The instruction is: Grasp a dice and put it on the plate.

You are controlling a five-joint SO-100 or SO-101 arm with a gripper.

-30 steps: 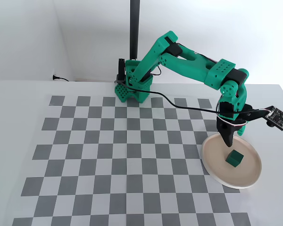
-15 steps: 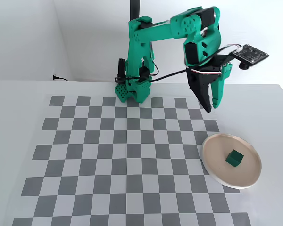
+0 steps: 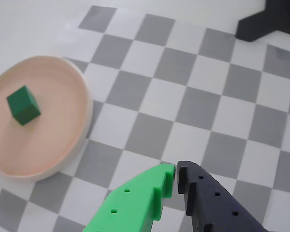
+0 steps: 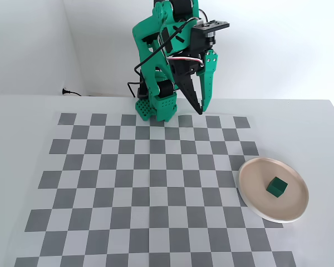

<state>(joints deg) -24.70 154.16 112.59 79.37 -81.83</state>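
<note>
Retreated far-left from the plate (image 4: 255,207), the hand (image 4: 200,110) is clenched, empty; the dice (image 4: 277,187), plate-centred, looks light, rigid; grip opposite flat faces.

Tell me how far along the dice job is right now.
It looks done: the dice sits on the plate, also clear in the wrist view. Nothing is in hand; the gripper is shut and empty, raised near the arm's base, away from the plate. Nothing visible seems left.
</note>
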